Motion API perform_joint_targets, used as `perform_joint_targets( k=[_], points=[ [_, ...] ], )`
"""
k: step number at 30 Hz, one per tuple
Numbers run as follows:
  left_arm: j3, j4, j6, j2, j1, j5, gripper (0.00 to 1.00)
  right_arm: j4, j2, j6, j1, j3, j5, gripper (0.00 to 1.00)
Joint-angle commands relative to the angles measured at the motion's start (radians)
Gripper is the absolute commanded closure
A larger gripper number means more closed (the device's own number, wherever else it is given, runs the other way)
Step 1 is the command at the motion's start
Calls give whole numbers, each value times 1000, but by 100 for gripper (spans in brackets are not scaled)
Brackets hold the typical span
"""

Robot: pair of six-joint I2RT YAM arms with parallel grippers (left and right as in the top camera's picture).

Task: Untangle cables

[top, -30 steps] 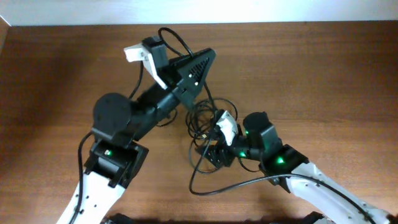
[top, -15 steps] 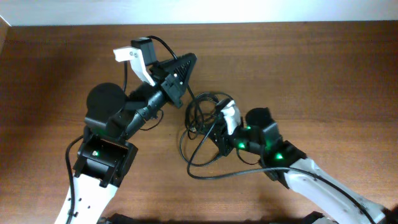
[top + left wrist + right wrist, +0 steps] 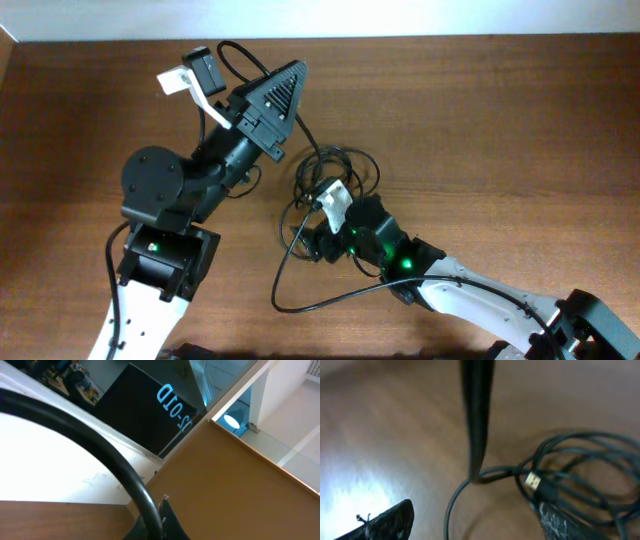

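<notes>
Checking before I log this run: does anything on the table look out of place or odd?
Only the cables: they lie in one tangled, overlapping heap in the middle of the table, with a metal-tipped plug buried among the loops. Nothing looks spilled or broken.

Overhead, the brown tabletop (image 3: 520, 120) is evenly, softly lit and sharp, with only faint shadows around the cables (image 3: 330, 185). The pale strip (image 3: 400, 18) far beyond the cables is washed out. In the right wrist view the cables are blurred, a white glare patch spreads on the wood left of them, and one plug tip (image 3: 534, 480) glints. The left wrist view is bright, with a glowing lamp (image 3: 231, 421) and a thick wire (image 3: 100, 460) out of focus.
</notes>
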State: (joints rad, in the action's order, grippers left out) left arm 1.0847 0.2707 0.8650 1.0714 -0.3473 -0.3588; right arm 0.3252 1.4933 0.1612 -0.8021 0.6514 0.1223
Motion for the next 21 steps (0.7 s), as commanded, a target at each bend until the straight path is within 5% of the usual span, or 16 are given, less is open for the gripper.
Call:
perform_joint_targets(
  k=[1,5,8,15,21],
  points=[
    [10,6,55,-45,3,12,100,63,1,-3,-5,7,-56,20],
    [10,5,63,-64,3,11,100,124,6,-3,-5,7,-56,21],
    [10,5,113,-64,3,10,100,214,6,-13,-3,7,-56,32],
    [10,5,136,-64,4,15,100,225,7,-61,-3,7,-57,96],
    [10,-56,98,-64,4,15,100,201,-51,-139,12,7,-66,96]
  ],
)
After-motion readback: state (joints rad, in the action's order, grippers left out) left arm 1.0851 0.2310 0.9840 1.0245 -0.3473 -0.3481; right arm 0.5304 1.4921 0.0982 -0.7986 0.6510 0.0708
